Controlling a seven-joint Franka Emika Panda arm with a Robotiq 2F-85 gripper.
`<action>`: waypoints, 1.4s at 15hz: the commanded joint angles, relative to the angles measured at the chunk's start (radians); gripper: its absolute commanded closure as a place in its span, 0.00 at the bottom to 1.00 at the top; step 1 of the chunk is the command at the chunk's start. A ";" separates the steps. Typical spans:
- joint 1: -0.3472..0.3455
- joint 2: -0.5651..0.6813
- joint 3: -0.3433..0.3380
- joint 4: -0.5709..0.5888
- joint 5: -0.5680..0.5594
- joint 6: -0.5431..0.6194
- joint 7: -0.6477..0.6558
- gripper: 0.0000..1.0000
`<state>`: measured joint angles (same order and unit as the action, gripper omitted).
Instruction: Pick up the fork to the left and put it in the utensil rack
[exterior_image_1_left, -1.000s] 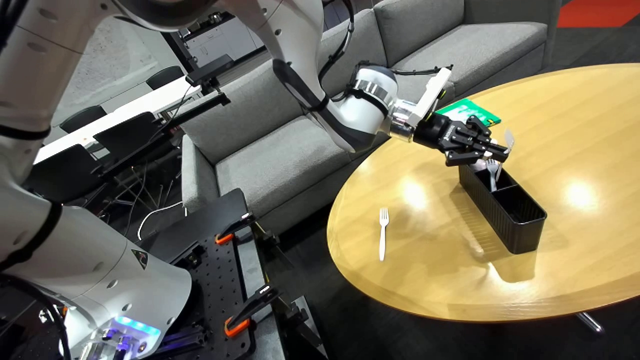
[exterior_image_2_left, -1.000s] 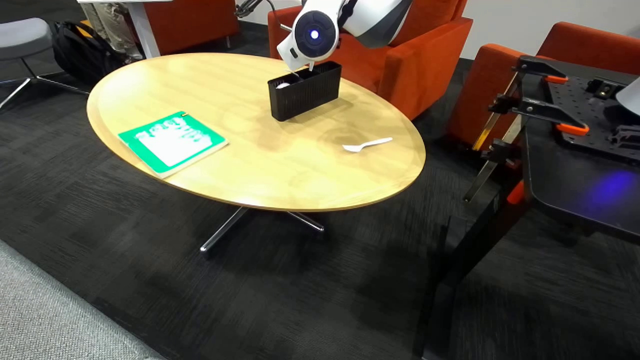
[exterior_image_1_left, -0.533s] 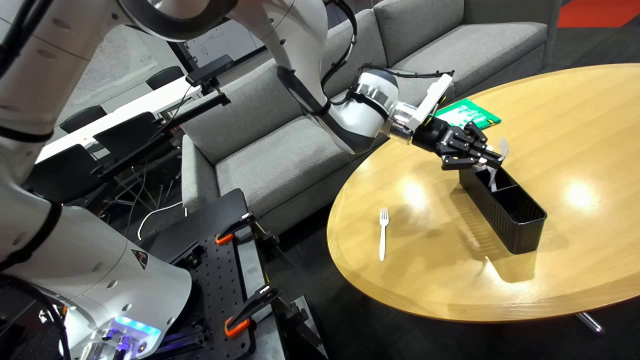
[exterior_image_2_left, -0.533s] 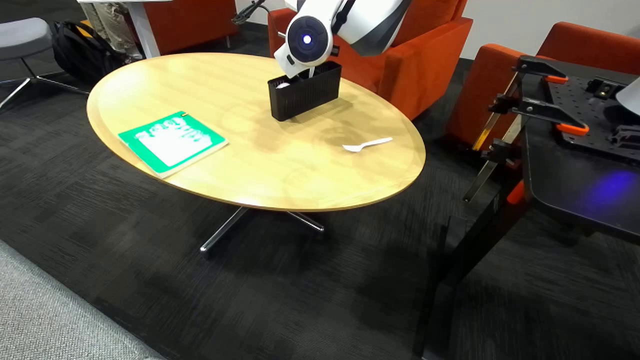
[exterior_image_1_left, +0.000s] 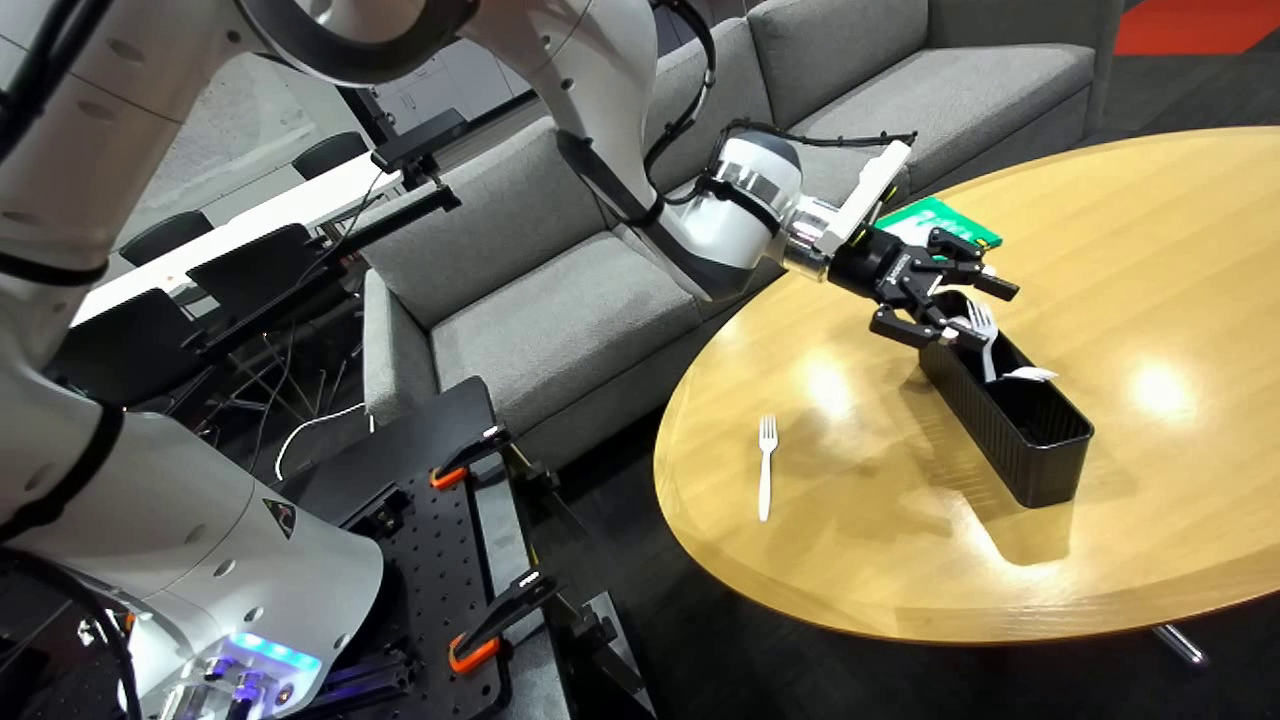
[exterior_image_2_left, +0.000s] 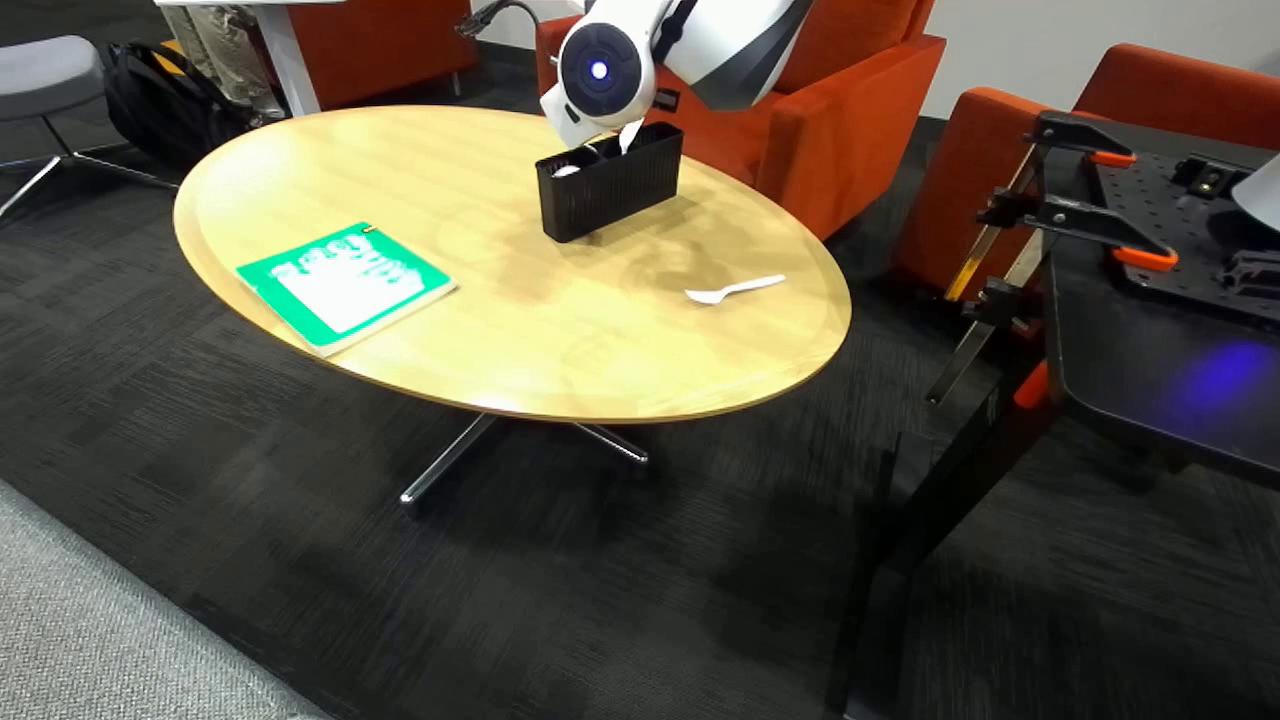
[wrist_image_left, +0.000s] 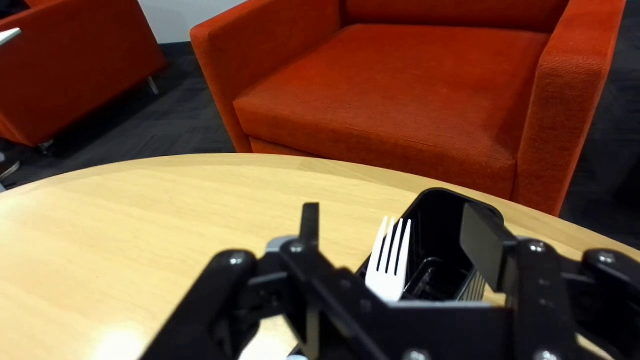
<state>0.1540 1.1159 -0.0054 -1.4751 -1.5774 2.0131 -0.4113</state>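
My gripper (exterior_image_1_left: 982, 312) stands open above the black utensil rack (exterior_image_1_left: 1040, 455), its jaws wide apart. In the wrist view a white fork (wrist_image_left: 386, 282) rises tines up from the rack, seen between the fingers and touching neither. A second white utensil (exterior_image_1_left: 1030, 375), its type unclear, slants across the rack's far rim near the divider. Another white fork (exterior_image_1_left: 766, 470) lies loose on the table, apart from the rack, and also shows in an exterior view (exterior_image_2_left: 735, 289). In the other exterior view the wrist hides the fingers. Which fork the task means I cannot tell.
The rack stands on an oval wooden table (exterior_image_1_left: 850, 560). A green-and-white book (exterior_image_2_left: 345, 285) lies at the table's edge. A grey sofa (exterior_image_1_left: 560, 300) and a red armchair (wrist_image_left: 400, 100) border the table. Something white and rounded (exterior_image_2_left: 566, 171) shows inside the rack's end.
The gripper has opened and let go of the white utensil it held, which has dropped onto the rack. The arm has shifted only slightly. The loose fork on the table has not moved.
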 joint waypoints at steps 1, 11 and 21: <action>0.003 -0.052 0.018 -0.015 0.039 -0.049 -0.023 0.01; -0.089 -0.395 0.124 -0.229 0.290 0.046 -0.209 0.00; -0.187 -0.661 0.161 -0.421 0.639 0.288 -0.470 0.00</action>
<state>-0.0115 0.5401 0.1510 -1.8096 -1.0173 2.2508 -0.8203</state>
